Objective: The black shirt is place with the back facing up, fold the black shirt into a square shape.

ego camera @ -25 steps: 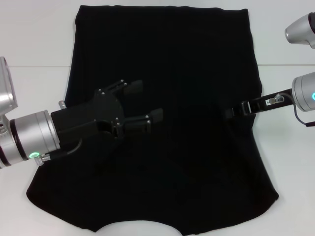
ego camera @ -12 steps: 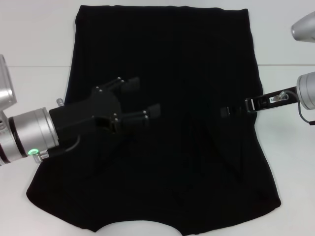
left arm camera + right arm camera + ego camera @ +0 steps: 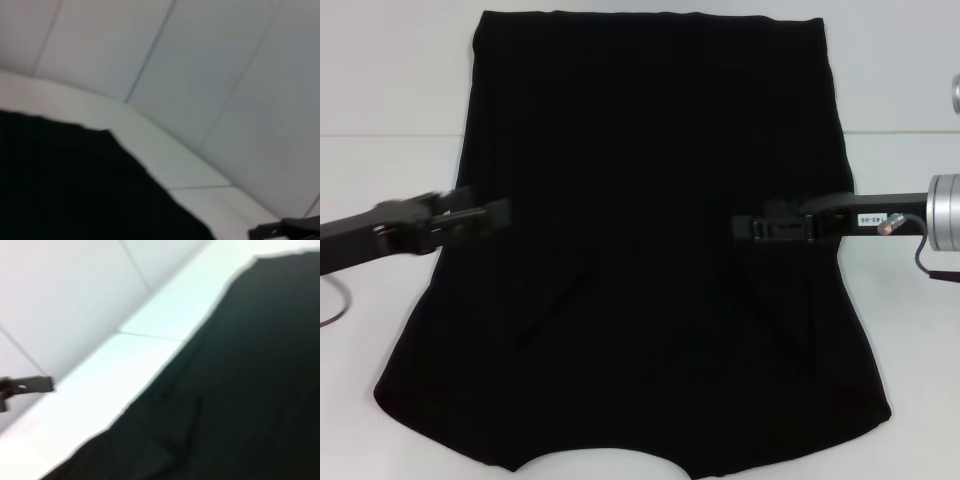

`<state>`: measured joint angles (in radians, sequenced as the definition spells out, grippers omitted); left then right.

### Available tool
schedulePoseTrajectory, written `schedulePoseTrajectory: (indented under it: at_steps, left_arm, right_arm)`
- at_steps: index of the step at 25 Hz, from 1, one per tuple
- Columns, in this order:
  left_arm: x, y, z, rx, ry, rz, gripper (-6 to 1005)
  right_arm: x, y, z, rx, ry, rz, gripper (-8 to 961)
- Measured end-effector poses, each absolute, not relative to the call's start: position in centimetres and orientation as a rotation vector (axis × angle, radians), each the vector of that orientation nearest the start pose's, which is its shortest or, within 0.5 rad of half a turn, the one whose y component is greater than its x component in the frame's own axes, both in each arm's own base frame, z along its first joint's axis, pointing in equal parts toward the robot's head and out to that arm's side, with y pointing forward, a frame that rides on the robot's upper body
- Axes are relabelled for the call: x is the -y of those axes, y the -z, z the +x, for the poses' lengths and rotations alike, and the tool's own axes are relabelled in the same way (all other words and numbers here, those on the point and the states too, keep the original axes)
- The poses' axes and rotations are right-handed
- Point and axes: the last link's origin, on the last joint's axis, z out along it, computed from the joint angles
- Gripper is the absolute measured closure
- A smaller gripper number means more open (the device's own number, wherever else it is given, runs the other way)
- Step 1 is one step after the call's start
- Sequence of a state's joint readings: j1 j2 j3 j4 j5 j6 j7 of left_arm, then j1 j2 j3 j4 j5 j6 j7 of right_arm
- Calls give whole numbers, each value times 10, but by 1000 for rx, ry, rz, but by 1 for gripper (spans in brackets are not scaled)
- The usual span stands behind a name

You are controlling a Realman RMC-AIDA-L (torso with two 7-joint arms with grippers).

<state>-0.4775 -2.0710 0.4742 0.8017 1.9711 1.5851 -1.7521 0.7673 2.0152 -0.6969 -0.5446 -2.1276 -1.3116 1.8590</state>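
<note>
No legible text in any view. The right gripper [image 3: 748, 227] carries a small white label on its side — the characters are too small to read. The black shirt [image 3: 650, 150] shows plain fabric — no lettering visible.

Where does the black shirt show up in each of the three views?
Head view: black shirt fills the centre, left gripper and right gripper over its side edges.
Left wrist view: dark area along one edge.
Right wrist view: large dark area.
Shared landmark: the white table.
</note>
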Motion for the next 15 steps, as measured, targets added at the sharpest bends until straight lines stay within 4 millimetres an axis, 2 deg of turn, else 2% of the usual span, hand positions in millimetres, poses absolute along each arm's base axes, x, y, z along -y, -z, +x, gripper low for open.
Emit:
schedulePoseTrajectory:
  at_steps: [3, 7, 12, 15]
  left_arm:
    - [-322, -77, -299, 1179, 777, -2328, 51]
    - [-302, -89, -323, 1335, 574, -2299, 51]
    - [-279, -103, -342, 1418, 445, -2258, 50]
    - [-273, -104, -351, 1453, 374, -2230, 50]
  right_arm:
    - [-400, 7, 225, -1012, -601, -2610, 75]
    - [-404, 10, 222, -985, -600, -2601, 69]
    - [-411, 9, 216, -957, -593, -2600, 68]
    - [-414, 7, 213, -943, -596, -2597, 68]
